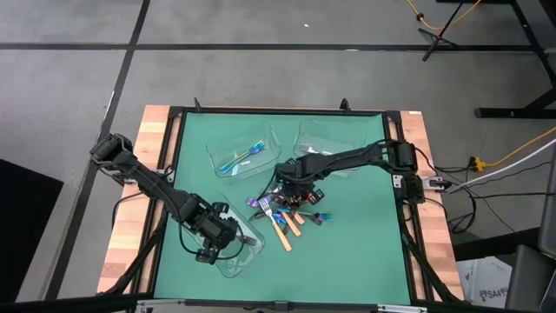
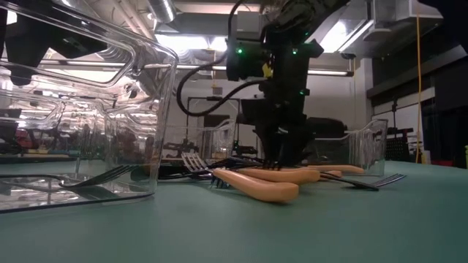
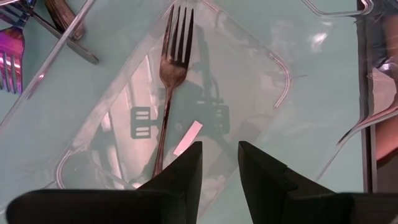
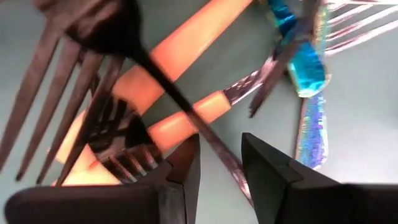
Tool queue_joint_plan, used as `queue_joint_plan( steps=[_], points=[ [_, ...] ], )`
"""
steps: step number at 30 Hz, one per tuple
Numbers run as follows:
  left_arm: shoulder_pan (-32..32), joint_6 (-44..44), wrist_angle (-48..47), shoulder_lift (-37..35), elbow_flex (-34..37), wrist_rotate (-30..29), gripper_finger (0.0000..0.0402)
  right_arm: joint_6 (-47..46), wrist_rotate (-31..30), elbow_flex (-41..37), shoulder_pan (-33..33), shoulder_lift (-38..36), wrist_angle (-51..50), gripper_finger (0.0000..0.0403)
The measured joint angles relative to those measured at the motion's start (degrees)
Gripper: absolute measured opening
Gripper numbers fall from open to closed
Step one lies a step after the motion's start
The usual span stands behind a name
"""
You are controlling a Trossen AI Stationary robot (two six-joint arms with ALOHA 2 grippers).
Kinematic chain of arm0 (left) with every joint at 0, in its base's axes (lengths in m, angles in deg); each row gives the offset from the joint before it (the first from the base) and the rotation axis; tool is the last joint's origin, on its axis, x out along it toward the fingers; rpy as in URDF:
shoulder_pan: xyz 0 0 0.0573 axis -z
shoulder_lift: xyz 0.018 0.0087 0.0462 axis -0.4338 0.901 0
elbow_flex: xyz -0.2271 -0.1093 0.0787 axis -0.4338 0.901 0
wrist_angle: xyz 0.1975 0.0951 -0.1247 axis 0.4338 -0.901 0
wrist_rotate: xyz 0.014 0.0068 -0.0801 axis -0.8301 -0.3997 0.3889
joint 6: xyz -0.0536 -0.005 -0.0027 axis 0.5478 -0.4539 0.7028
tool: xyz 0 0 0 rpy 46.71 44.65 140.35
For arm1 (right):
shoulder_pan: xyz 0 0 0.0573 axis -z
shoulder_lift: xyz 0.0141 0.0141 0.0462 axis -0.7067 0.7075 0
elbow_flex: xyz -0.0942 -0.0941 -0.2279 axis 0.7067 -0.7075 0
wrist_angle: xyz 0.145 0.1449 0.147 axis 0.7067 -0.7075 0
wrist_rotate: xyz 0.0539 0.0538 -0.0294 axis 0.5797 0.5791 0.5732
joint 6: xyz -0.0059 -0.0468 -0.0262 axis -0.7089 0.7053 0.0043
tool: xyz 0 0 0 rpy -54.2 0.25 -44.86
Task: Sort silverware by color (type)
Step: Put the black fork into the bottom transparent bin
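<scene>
A clear tray [image 2: 80,131] stands closest in the low view, holding one dark fork [image 3: 169,81]. The left gripper [image 3: 219,163] hovers just above that fork, fingers slightly parted and empty. Mid-desk [image 1: 365,252], the right gripper [image 1: 291,184] is lowered into the silverware pile [image 1: 291,213], its fingers narrowly apart astride a dark utensil's stem [image 4: 186,115]; whether they grip it is unclear. Orange-handled forks [image 2: 256,186] and iridescent pieces [image 4: 298,59] lie crossed there. Another tray [image 1: 245,153] holds iridescent forks [image 1: 248,155].
</scene>
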Motion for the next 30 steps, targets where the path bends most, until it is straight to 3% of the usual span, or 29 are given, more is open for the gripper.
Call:
queue_joint_plan(
  steps=[11,20,30],
  points=[
    [0.0,0.0,0.2,0.0,0.0,0.0,0.0096,4.6,-0.9,0.1,-0.1,0.6,-0.1,0.0106],
    [0.0,0.0,0.2,0.0,0.0,0.0,0.0096,5.6,0.0,0.1,-0.1,0.6,-0.3,0.0011],
    [0.0,-0.3,0.3,0.0,0.0,-1.9,0.0096,5.8,-0.6,0.1,-0.3,0.6,-0.5,0.0004]
  ],
)
